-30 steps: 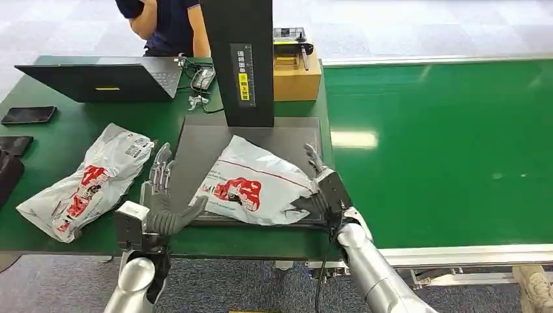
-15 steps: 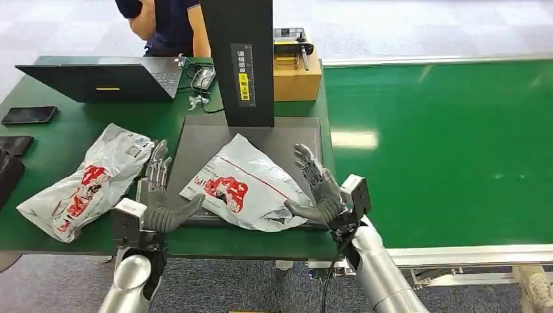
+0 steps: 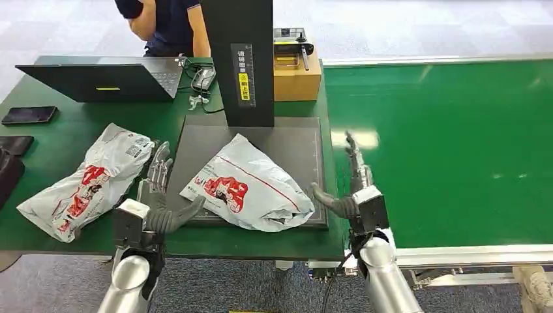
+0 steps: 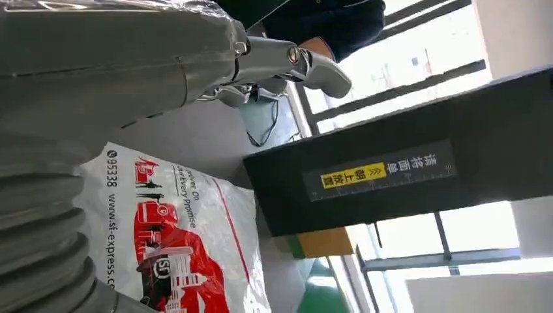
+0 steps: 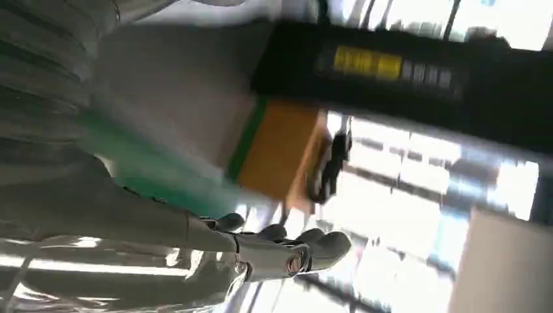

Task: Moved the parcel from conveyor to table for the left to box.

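Parcel point(image 3: 251, 189), a white plastic mailer with red print, lies flat on the dark grey mat point(image 3: 209, 140) at the middle of the head view, its lower edge near the mat's front border. Neither robot hand touches it.

Left robot hand point(image 3: 158, 195): at lower left of centre, fingers spread and pointing up the frame, thumb reaching toward the parcel's left corner; holding nothing. In the left wrist view the red printing on the parcel point(image 4: 182, 241) shows close beside this hand.

Right robot hand point(image 3: 349, 189): lower centre-right, at the seam between the green worktop point(image 3: 59, 150) and the green conveyor point(image 3: 450, 143). Fingers apart and extended up the frame, thumb pointing left toward the parcel; empty.

Second parcel point(image 3: 88, 179) of the same kind lies at the left of the frame on the worktop, just beside the left robot hand's fingers.

Black upright post point(image 3: 240, 59) with a yellow label stands at the mat's far edge. Laptop point(image 3: 104, 78) at upper left, cardboard box point(image 3: 297, 72) right of the post, phone point(image 3: 29, 115) at far left. Person point(image 3: 166, 23) seated at the top edge.
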Motion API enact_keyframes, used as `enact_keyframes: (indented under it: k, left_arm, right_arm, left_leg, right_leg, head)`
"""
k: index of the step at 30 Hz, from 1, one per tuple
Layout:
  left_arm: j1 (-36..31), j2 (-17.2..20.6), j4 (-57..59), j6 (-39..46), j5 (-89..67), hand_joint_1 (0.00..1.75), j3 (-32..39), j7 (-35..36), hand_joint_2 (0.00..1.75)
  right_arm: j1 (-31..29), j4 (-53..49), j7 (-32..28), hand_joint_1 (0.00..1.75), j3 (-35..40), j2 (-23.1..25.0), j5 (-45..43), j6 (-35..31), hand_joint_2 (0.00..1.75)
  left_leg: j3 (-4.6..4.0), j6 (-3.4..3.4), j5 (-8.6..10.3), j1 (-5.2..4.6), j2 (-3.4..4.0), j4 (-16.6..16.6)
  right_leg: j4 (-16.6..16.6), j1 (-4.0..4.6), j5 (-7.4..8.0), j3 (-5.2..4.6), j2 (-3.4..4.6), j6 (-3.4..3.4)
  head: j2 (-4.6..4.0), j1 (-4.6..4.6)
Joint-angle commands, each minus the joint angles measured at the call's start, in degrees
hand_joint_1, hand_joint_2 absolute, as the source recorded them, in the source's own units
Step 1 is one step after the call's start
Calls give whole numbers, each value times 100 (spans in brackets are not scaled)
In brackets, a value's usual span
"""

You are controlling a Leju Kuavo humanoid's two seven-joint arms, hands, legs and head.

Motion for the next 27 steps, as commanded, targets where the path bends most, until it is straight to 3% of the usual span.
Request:
enact_keyframes:
  k: [1, 8, 20, 27]
  left_arm:
    - [-297, -153, 303, -91, -221, 0, 88, 112, 175]
    - [-405, -35, 471, -201, -399, 0, -33, 43, 175]
    - [-737, 189, 747, -692, -1090, 0, -453, -7, 175]
    - [-1147, 464, 1020, -444, -2711, 0, -1149, 440, 175]
  right_arm:
    - [594, -1121, 239, 0, -53, 187, 426, -1151, 175]
    - [797, -1089, 128, 0, -140, 50, -151, -917, 175]
    - [1105, -1160, 71, 0, -280, 55, -179, -661, 175]
    - [1276, -1307, 77, 0, -253, 36, -179, -628, 175]
  left_leg:
    - [15, -14, -3, 4, -19, -5]
    - [18, -11, 1, 3, -20, -9]
    - [14, -9, 0, 0, -12, -8]
    - [18, -12, 1, 3, -20, -8]
  right_leg:
    - [-5, 1, -8, 19, -14, 9]
    - [-10, 0, -5, 23, -15, 11]
    - [-5, -2, -4, 15, -8, 7]
    - [-8, 0, -5, 21, -15, 8]
  head:
    - [0, -2]
    - [0, -2]
    - [0, 0]
    - [0, -2]
